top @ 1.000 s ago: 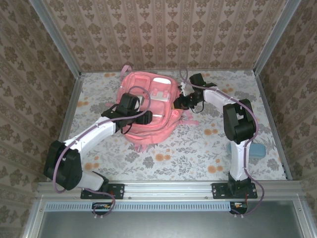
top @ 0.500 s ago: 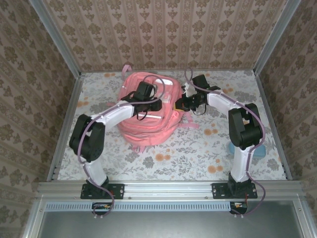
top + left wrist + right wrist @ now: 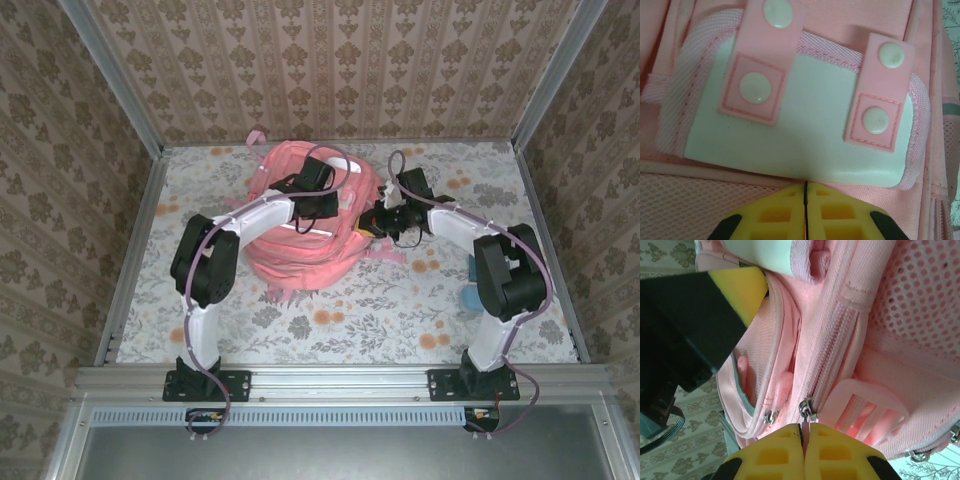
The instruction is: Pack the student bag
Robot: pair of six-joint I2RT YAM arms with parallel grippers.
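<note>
The left arm (image 3: 250,215) bends sharply at the elbow and stretches over the top of the student bag (image 3: 300,258). The left gripper (image 3: 805,192) points down at the bag's front, its yellow fingertips pressed together just below a white patch (image 3: 805,135); whether any fabric is caught between them cannot be told. The right arm (image 3: 455,222) arcs in from the other side to the bag's right flank. The right gripper (image 3: 803,435) is also pressed together, with a metal zip pull (image 3: 807,412) touching its tips. The salmon-pink bag lies on the floral table (image 3: 400,300) at the far middle, between the two wrists. The white patch is edged in pink webbing and crossed by two pink snap tabs (image 3: 762,60), with pink mesh (image 3: 690,205) below it
</note>
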